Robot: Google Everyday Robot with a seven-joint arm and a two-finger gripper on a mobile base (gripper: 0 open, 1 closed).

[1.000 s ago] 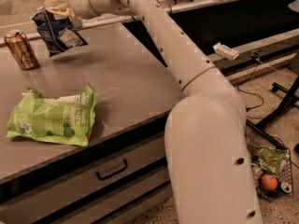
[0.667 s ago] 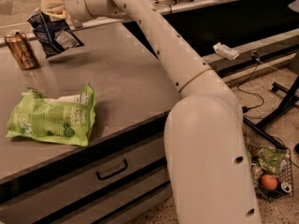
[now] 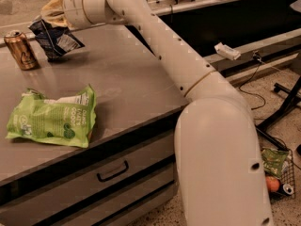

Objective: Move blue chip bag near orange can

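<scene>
at the far left the orange can [image 3: 21, 51] stands upright near the back edge of the table [image 3: 127, 79], in the same spot as a second ago. in front of it, well apart, the lime-green chip bag [image 3: 51, 119] lies flat near the table's front edge and has not moved.

just right of the can is the blue chip bag [image 3: 56, 39], tilted, with its crumpled top pinched in the gripper [image 3: 52, 14], whose tan fingers are closed on the foil. since the earlier frame the gripper has come lower and a little further left, and the bag has gone with it. its bottom corner is now down at the table surface or just above it, i cannot tell which. the gap to the can has narrowed, so the bag hangs near the can but does not touch it.

the white arm [image 3: 169, 55] stretches from the gripper back to the right, down to its bulky base in the foreground. below the tabletop a drawer handle [image 3: 113, 171] shows. at the far right a wire basket [image 3: 277, 173] sits on the floor.
</scene>
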